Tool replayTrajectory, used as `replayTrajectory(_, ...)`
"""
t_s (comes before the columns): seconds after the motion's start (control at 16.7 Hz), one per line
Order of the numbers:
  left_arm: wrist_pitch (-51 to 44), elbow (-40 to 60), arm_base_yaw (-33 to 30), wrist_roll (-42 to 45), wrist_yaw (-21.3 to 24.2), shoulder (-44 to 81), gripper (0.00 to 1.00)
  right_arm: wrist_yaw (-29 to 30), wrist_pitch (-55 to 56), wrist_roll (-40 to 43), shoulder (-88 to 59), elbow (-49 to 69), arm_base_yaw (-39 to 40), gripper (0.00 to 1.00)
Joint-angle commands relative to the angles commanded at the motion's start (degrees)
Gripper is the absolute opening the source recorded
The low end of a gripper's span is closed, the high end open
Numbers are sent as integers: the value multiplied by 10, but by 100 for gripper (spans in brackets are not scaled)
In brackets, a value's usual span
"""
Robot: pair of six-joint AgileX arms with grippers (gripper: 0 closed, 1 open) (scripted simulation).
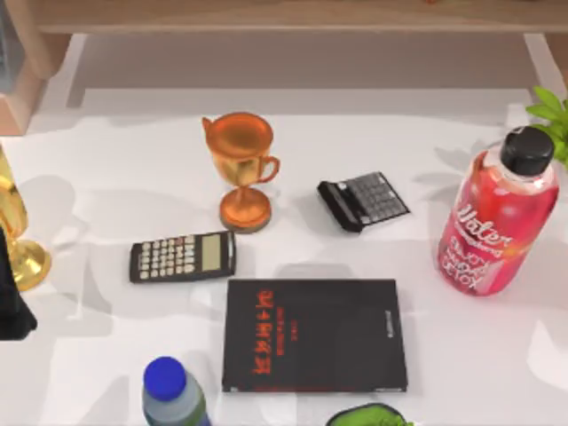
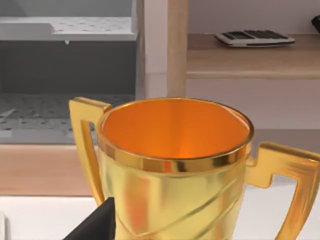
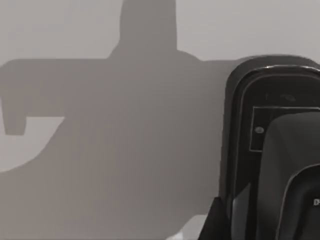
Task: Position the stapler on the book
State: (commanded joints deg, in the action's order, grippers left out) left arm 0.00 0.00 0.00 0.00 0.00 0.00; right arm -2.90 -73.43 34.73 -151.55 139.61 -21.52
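The book (image 1: pixel 315 335) lies flat at the front middle of the table, black with red lettering, and nothing rests on it. In the right wrist view a glossy black object with thin silver outlines (image 3: pixel 272 150) sits very close on a white surface; it looks like the stapler. A dark part of my right gripper (image 3: pixel 216 222) shows beside it. My left arm (image 1: pixel 13 302) sits at the table's left edge, next to a gold trophy (image 2: pixel 175 165), with a dark piece of my left gripper (image 2: pixel 95 225) in front of that cup.
A bronze trophy (image 1: pixel 241 169) stands behind the book, between a black calculator (image 1: pixel 182 256) and a tilted dark calculator (image 1: pixel 364 201). A red bottle (image 1: pixel 497 217) stands at the right. A blue-capped bottle (image 1: pixel 170 390) and a green object (image 1: pixel 368 415) sit at the front edge.
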Motion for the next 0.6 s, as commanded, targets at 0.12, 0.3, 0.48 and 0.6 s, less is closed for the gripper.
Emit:
replayTrajectory(0.12, 0, 0, 0, 0, 0, 0, 100, 0, 0, 0, 0, 0, 0, 0)
replayTrajectory(0.3, 0, 0, 0, 0, 0, 0, 100, 0, 0, -1, 0, 0, -1, 0)
replayTrajectory(0.48, 0, 0, 0, 0, 0, 0, 100, -2, -7, -4, 15, 2, -3, 0)
replayTrajectory(0.6, 0, 0, 0, 0, 0, 0, 100, -5, -20, -14, 46, -3, -5, 0)
